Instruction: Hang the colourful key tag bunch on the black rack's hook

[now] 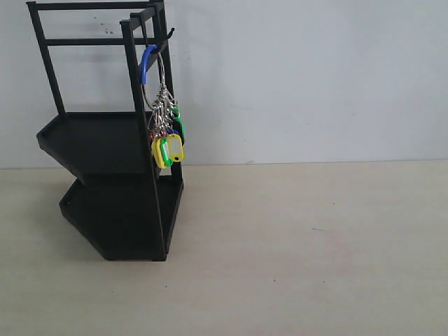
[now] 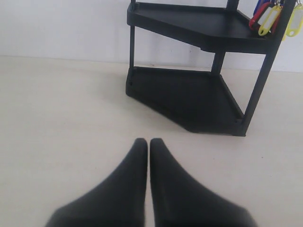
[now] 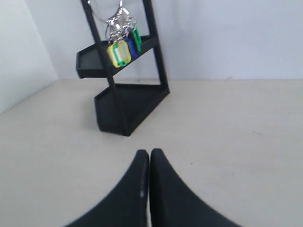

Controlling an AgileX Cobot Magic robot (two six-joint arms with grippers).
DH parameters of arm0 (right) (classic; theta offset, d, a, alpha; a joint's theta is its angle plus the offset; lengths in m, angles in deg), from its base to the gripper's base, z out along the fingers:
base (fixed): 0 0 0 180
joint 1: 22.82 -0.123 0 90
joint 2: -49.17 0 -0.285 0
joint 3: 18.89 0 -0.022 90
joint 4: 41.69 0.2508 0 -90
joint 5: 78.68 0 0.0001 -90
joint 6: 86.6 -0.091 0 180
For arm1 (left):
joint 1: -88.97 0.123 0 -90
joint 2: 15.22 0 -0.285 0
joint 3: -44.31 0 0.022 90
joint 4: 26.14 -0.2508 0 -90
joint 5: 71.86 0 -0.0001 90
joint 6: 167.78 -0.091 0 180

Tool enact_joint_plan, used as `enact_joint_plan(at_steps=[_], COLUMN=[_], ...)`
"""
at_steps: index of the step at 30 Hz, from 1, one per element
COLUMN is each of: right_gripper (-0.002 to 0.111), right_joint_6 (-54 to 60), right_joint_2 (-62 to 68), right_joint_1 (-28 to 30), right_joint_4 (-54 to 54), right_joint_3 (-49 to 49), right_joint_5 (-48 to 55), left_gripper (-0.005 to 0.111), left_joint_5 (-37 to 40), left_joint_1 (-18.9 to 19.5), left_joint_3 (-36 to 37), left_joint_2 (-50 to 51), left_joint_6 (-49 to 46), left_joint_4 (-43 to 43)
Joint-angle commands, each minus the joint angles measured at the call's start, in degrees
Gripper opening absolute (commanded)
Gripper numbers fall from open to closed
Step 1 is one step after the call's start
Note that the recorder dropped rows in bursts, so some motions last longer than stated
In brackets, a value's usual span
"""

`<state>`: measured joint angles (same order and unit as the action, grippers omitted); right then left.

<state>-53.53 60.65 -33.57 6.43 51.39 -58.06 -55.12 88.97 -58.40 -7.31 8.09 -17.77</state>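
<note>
At upper left of the exterior view, the colourful key tag bunch (image 1: 166,133) hangs from the hook (image 1: 168,33) on the black rack (image 1: 105,140), its blue-sleeved loop (image 1: 146,63) over the hook, tags dangling beside an upright bar. My left gripper (image 2: 148,142) and right gripper (image 3: 149,152) are both closed tight, holding nothing, above the table (image 1: 315,252). I judge the bunch light, loose and jangly, best taken by its stiff loop. Right of the rack there is open room; thin bars crowd the hook.
</note>
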Motion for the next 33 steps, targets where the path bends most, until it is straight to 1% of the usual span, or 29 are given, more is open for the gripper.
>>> enact_joint_plan(at_steps=[1, 4, 18, 23, 26, 28, 29, 33], right_gripper=[0.0, 0.0, 0.0, 0.0, 0.0, 0.0, 0.0, 0.0], right_joint_6=[-1.32, -1.97, -4.1, -0.69, -2.1, -9.37, -14.97, -38.91], right_joint_2=[-3.69, -3.69, -3.69, -3.69, -3.69, -3.69, -3.69, -3.69], right_joint_1=[5.61, 6.95, 6.82, 6.82, 6.82, 6.82, 6.82, 6.82], right_joint_4=[0.39, 0.89, 0.78, -0.06, -2.78, -10.22, -14.18, -36.08], right_joint_3=[2.41, 2.41, 2.41, 2.41, 2.41, 2.41, 2.41, 2.41], right_joint_5=[0.78, 0.25, 0.73, 0.58, 1.65, 4.09, 5.13, 7.69], left_gripper=[0.004, 0.004, 0.004, 0.004, 0.004, 0.004, 0.004, 0.004], left_joint_5=[-0.45, -0.45, -0.45, -0.45, -0.45, -0.45, -0.45, -0.45], left_joint_1=[-0.04, -0.04, -0.04, -0.04, -0.04, -0.04, -0.04, -0.04], left_joint_3=[-0.08, -0.08, -0.08, -0.08, -0.08, -0.08, -0.08, -0.08], left_joint_2=[-0.12, -0.12, -0.12, -0.12, -0.12, -0.12, -0.12, -0.12], left_joint_6=[-0.2, -0.2, -0.2, -0.2, -0.2, -0.2, -0.2, -0.2], left_joint_4=[-0.28, -0.28, -0.28, -0.28, -0.28, -0.28, -0.28, -0.28])
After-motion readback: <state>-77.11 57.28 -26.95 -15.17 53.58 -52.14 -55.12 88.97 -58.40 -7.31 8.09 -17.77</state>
